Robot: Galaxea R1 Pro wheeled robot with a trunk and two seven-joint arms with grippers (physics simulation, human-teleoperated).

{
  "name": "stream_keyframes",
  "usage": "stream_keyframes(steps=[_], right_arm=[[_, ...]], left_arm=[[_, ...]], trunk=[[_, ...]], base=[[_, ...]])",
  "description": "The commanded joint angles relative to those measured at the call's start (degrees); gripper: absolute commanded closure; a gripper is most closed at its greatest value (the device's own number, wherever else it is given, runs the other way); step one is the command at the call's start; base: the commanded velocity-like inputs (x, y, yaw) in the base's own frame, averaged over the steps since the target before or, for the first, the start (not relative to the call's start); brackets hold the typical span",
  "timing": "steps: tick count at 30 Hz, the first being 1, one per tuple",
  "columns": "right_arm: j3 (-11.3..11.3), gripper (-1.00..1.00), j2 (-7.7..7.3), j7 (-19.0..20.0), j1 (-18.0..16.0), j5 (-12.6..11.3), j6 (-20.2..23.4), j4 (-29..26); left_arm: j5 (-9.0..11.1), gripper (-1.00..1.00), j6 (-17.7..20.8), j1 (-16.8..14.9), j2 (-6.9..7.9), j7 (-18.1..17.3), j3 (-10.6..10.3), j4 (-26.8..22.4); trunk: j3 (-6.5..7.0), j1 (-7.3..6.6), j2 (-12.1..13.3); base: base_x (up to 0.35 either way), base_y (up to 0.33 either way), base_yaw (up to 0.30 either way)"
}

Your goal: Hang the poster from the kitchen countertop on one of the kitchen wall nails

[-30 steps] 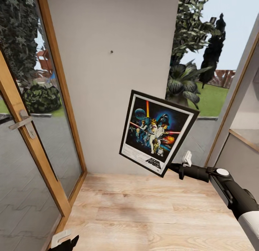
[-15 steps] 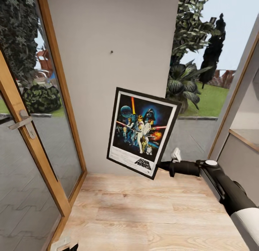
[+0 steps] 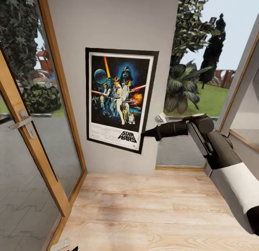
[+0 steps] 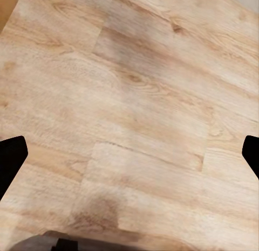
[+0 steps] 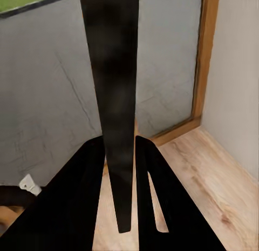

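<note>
The Star Wars poster (image 3: 118,98) stands upright in front of the pale grey wall (image 3: 115,24). My right gripper (image 3: 143,134) is shut on its lower right corner, the arm reaching in from the right. In the right wrist view the poster (image 5: 116,100) runs edge-on as a dark strip between the two fingers of my right gripper (image 5: 121,170). The wall nail is hidden behind the poster's top. My left gripper (image 4: 129,156) hangs low over the wooden floor, open and holding nothing. The kitchen countertop is partly in view at the right edge.
A glass door in a wooden frame with a metal handle (image 3: 21,123) flanks the wall on the left. A tall window (image 3: 190,81) and a slanted wooden frame (image 3: 235,92) stand on the right. Light plank floor (image 3: 151,211) lies below.
My right arm has lifted the poster up and to the left and turned it from tilted to upright in front of the wall. It now covers the nail that showed before.
</note>
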Motion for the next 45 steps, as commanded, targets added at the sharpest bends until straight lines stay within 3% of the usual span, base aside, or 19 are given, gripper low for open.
stream_keyframes(steps=[1, 6, 9, 17, 18, 23, 25, 45], right_arm=[[0.6, 1.0, 0.36, 0.0, -1.0, -0.1, 0.5, 0.2], [4.5, 1.0, 1.81, 0.1, -7.2, 0.0, 1.4, 3.2], [5.4, 1.0, 1.98, 0.1, -9.4, 0.0, 1.6, 4.1], [6.1, 1.0, 2.17, 0.2, -16.0, -0.2, 1.6, 10.1], [6.1, 1.0, 3.49, 1.1, -19.1, -0.4, 1.6, 13.1], [6.0, 1.0, 4.33, 3.3, -20.3, -0.5, 1.6, 14.6], [6.0, 1.0, 4.45, 6.7, -20.4, -0.5, 1.6, 14.9], [6.1, 1.0, 4.65, 7.5, -20.4, -0.4, 1.6, 14.9]], left_arm=[[0.0, -1.0, -0.1, -0.1, 0.01, -0.4, 0.4, 0.1], [0.0, -1.0, -0.1, -0.1, -0.01, -0.4, 0.4, 0.1], [0.0, -1.0, -0.1, -0.1, -0.05, -0.4, 0.4, 0.1], [0.0, -1.0, -0.1, -0.1, -0.08, -0.4, 0.4, 0.1], [0.0, -1.0, -0.1, -0.1, -0.08, -0.4, 0.4, 0.1], [0.0, -1.0, -0.1, -0.1, -0.08, -0.4, 0.4, 0.1], [0.0, -1.0, -0.1, -0.1, -0.08, -0.4, 0.4, 0.1], [0.0, -1.0, -0.1, -0.1, -0.08, -0.4, 0.4, 0.1]], trunk=[[-0.14, 0.04, -0.1], [-0.14, 0.04, -0.1], [-0.14, 0.04, -0.1], [-0.14, 0.04, -0.1], [-0.14, 0.04, -0.1], [-0.14, 0.04, -0.1], [-0.14, 0.04, -0.1], [-0.14, 0.04, -0.1]], base=[[0.0, 0.0, 0.0], [0.0, 0.0, 0.0], [0.0, 0.0, 0.0], [0.0, 0.0, 0.0], [0.0, 0.0, 0.0], [0.0, 0.0, 0.0], [0.0, 0.0, 0.0], [0.0, 0.0, 0.0]])
